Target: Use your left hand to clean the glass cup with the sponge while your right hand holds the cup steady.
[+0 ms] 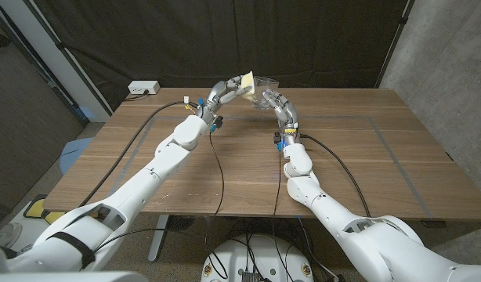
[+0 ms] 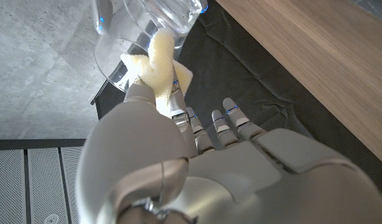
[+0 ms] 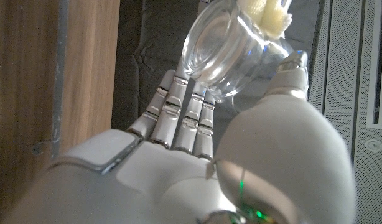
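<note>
Head view: both arms reach toward the far edge of the table (image 1: 358, 157). The right hand (image 1: 276, 104) holds one glass cup (image 1: 264, 88) lifted above the far edge, tilted with its mouth up and away from the robot. The left hand grips one yellow sponge (image 1: 244, 82), which meets the cup at its outer side. Wide bare wood lies to either side of the arms and in front of them. One white power strip (image 1: 143, 88) sits at the far left corner, well apart from the hands. A dark curtain (image 1: 225, 31) hangs close behind the far edge, just beyond the cup. A black cable (image 1: 218, 168) trails across the table from each wrist toward the near edge.

Left wrist view: the left hand (image 2: 178, 155) pinches the sponge (image 2: 157, 59) between thumb and a finger, the other fingers (image 2: 231, 121) loosely stretched out. The sponge is pressed against the cup's (image 2: 132, 31) outside. The table edge (image 2: 303, 56) passes beside the hand, apart from it.

Right wrist view: the right hand (image 3: 197, 143) has its fingers (image 3: 178, 106) under the cup (image 3: 225, 53) and its thumb (image 3: 284, 84) against the other side, gripping it. The cup's thick base faces the camera; the sponge (image 3: 265, 15) shows at the cup's far side. The table edge (image 3: 85, 62) runs alongside, apart from the cup.
</note>
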`<move>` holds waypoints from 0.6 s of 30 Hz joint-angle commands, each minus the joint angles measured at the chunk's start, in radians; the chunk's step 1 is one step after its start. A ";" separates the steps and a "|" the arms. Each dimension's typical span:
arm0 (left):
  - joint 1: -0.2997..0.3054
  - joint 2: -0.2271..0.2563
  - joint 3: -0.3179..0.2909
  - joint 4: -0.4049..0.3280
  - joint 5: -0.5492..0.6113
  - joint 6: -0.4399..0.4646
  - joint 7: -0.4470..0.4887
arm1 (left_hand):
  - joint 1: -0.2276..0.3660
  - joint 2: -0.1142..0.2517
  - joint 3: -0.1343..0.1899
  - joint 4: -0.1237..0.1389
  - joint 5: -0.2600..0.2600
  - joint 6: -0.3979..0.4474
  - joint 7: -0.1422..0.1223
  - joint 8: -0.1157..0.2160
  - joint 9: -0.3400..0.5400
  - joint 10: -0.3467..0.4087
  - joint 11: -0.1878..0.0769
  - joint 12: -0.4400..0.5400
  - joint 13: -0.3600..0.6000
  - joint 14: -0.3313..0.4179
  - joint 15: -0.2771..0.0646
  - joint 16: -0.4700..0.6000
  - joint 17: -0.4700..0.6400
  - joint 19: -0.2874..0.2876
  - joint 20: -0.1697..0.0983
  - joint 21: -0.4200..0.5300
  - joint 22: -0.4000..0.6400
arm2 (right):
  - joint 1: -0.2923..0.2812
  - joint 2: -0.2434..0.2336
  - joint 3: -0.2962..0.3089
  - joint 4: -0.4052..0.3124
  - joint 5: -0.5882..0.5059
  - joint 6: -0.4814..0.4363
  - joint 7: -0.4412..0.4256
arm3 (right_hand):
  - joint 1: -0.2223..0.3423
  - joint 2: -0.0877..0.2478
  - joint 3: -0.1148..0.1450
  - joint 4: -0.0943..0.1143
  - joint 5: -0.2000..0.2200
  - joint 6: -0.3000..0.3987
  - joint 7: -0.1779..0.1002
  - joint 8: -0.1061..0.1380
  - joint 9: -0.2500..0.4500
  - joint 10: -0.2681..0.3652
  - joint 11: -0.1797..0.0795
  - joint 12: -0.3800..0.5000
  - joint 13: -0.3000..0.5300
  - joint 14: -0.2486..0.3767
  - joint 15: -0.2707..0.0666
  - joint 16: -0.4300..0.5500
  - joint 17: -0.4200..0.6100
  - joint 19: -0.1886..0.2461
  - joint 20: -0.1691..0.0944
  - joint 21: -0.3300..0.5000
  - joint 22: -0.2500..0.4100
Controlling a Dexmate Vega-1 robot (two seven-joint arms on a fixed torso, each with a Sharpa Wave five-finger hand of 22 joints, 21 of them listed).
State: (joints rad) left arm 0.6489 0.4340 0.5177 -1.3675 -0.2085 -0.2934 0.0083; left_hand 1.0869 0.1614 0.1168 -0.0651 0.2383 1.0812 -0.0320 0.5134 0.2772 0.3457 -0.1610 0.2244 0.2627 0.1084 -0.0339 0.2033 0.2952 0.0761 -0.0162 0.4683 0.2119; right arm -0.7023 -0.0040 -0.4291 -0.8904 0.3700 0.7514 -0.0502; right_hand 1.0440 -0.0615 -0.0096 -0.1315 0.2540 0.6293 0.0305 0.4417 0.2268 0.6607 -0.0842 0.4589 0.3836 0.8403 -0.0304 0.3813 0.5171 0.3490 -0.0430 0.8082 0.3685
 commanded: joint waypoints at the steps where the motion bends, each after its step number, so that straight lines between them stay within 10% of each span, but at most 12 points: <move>1: -0.017 0.027 0.035 -0.002 -0.006 0.038 -0.031 | 0.041 0.014 0.012 -0.004 0.002 0.015 0.016 0.017 0.011 -0.007 0.004 0.009 0.006 -0.008 -0.099 -0.001 0.006 0.002 -0.015 0.010 0.001 | 0.000 0.020 0.019 -0.007 0.057 0.016 0.044 | 0.211 0.215 0.036 0.028 0.006 0.183 -0.176 0.009 0.010 0.073 -0.076 -0.001 0.004 0.086 -0.213 0.000 0.007 -0.001 -0.151 0.007 0.002; 18: 0.025 0.075 0.038 -0.091 0.031 0.115 0.007 | 0.067 0.009 0.038 -0.014 -0.020 0.022 0.039 0.044 0.038 -0.009 0.014 0.021 0.009 -0.017 -0.092 -0.001 0.011 0.002 -0.027 0.019 0.001 | -0.009 0.013 0.043 -0.042 0.089 0.024 0.078 | 0.214 0.214 0.036 0.027 0.006 0.185 -0.177 0.011 0.012 0.079 -0.074 -0.001 0.007 0.089 -0.213 -0.001 0.012 -0.002 -0.152 0.020 0.001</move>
State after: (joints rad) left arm 0.6568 0.4859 0.5560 -1.4155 -0.1910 -0.2174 -0.0065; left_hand 1.1107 0.1377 0.1473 -0.0787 0.2231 1.0949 0.0008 0.5478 0.3094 0.3350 -0.1503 0.2410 0.2673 0.0957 -0.0356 0.2035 0.3044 0.0765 -0.0270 0.4809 0.2090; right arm -0.7058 0.0137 -0.3954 -0.9190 0.4410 0.7766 0.0105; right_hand 1.0481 -0.0656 -0.0101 -0.1310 0.2554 0.6281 0.0286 0.4511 0.2268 0.6666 -0.0832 0.4586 0.3884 0.8421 -0.0285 0.3784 0.5281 0.3491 -0.0430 0.8197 0.3662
